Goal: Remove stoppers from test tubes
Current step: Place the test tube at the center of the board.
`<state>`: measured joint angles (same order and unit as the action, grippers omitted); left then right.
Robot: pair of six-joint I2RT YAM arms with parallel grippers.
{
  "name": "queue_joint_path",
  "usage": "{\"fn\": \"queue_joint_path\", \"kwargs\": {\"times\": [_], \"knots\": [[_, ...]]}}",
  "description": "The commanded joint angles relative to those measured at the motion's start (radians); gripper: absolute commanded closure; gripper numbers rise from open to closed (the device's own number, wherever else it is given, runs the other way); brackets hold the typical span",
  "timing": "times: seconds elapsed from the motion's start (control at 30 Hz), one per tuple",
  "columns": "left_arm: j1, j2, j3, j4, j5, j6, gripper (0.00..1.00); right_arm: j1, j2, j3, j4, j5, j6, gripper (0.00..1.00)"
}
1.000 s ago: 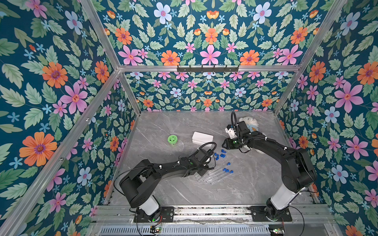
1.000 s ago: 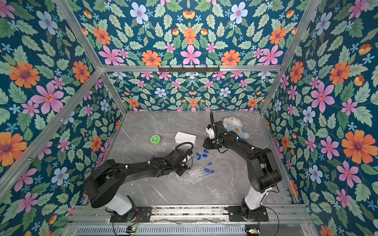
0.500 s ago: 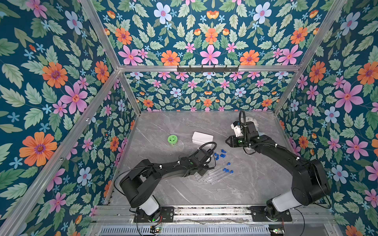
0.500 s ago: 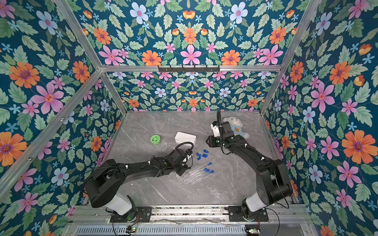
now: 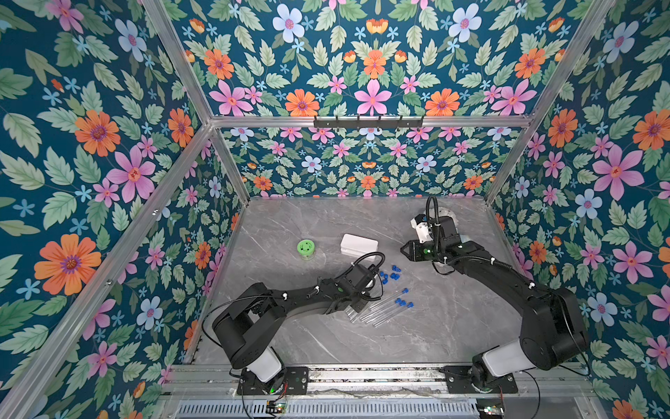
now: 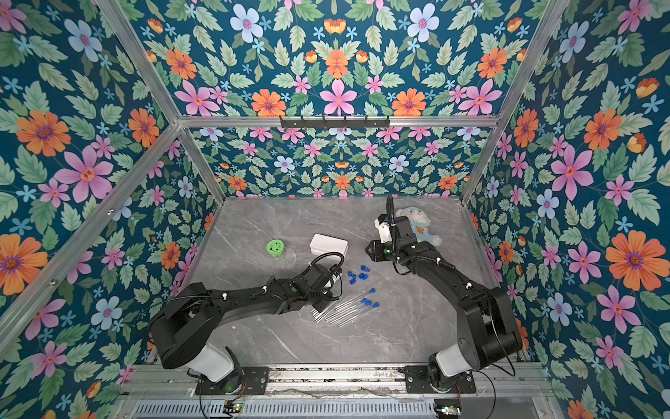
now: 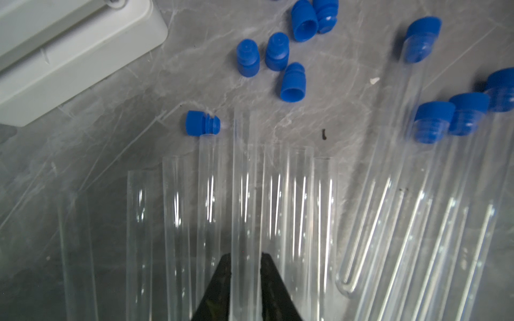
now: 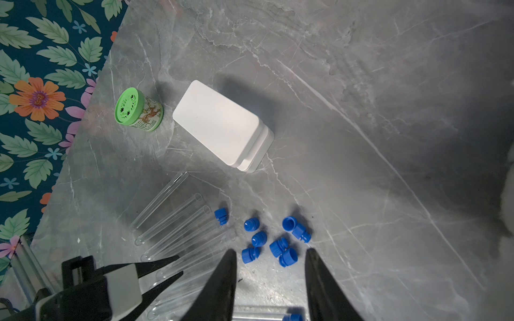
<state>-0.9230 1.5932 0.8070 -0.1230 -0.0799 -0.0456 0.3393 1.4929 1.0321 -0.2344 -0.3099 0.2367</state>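
The enclosure has floral-papered walls and aluminium framing, and none of it intrudes on the work. The worktop is grey, marble-patterned and looks smooth and level, so round tubes will likely roll on it. A white box lies near frame centre in both top views, with a green-lidded jar to its left. Neither obstructs.

The left hand, just below the box in the top views, has its jaws narrow against both sides of a bare test tube, among other unstoppered tubes. The right hand has its jaws part open and empty, poised above the loose stoppers.

Four stoppered tubes lie lower right of the box, well apart from it, with their blue ends toward the upper right.

Judgement: the step in hand appears to be laying the bare tube with the finished group. It should be set flat and parallel to its neighbours before the jaws open fully. For the next tube, grip mid-length, pinch the stopper's wide head and pull straight along the axis. Levering risks a slip.
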Motion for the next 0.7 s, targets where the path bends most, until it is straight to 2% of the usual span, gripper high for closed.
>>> {"fn": "queue_joint_path", "kwargs": {"times": [0.0, 0.3, 0.47, 0.6, 0.67], "knots": [[0.001, -0.002, 0.008, -0.006, -0.009, -0.004, 0.76, -0.002, -0.008, -0.003, 0.029, 0.002, 0.006, 0.58], [-0.033, -0.051, 0.032, -0.063, -0.059, 0.026, 0.74, -0.012, -0.007, -0.005, 0.035, -0.022, 0.025, 0.54], [-0.077, -0.051, 0.059, -0.048, -0.025, 0.030, 0.73, -0.025, 0.002, 0.000, 0.029, -0.044, 0.038, 0.39], [-0.108, -0.005, 0.099, -0.022, 0.003, 0.034, 0.72, -0.070, -0.003, -0.011, 0.037, -0.121, 0.078, 0.27], [-0.119, 0.029, 0.129, -0.020, 0.009, 0.042, 0.72, -0.091, -0.013, -0.019, 0.048, -0.150, 0.096, 0.25]]}}
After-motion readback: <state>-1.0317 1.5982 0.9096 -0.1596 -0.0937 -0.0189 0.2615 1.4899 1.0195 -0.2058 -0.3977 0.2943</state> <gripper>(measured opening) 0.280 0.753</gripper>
